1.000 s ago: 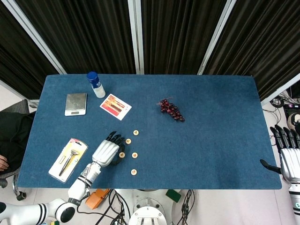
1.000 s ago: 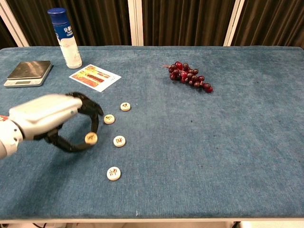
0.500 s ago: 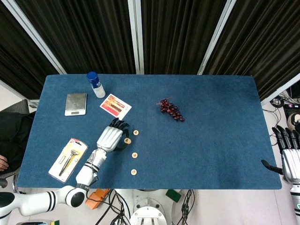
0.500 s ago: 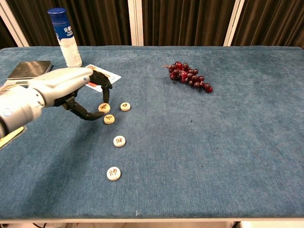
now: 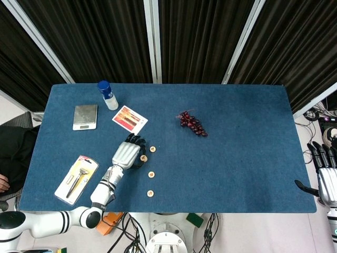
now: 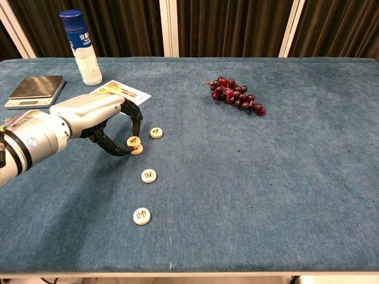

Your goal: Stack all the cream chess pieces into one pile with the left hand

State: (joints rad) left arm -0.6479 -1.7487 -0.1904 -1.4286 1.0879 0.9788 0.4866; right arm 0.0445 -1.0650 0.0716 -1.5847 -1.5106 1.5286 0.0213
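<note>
My left hand (image 6: 95, 118) pinches a cream chess piece (image 6: 134, 141) between thumb and a finger. That piece sits over a second cream piece (image 6: 138, 149), partly covering it; whether the two touch I cannot tell. Another cream piece (image 6: 156, 132) lies just to the right and further back. Two more lie nearer the front edge, one (image 6: 149, 176) in the middle and one (image 6: 141, 216) closest to me. In the head view the left hand (image 5: 126, 153) is beside the pieces (image 5: 143, 157). My right hand (image 5: 326, 176) hangs off the table's right edge, fingers apart and holding nothing.
A bunch of dark red grapes (image 6: 237, 97) lies at centre back. At the back left stand a blue-capped bottle (image 6: 81, 47), a small scale (image 6: 34, 90) and a printed card (image 6: 118, 94). A packaged tool (image 5: 77, 179) lies near the front left edge.
The left hand has carried the pinched cream piece away from the front, toward the back and right, and now holds it over another cream piece. The right hand has stayed put.
</note>
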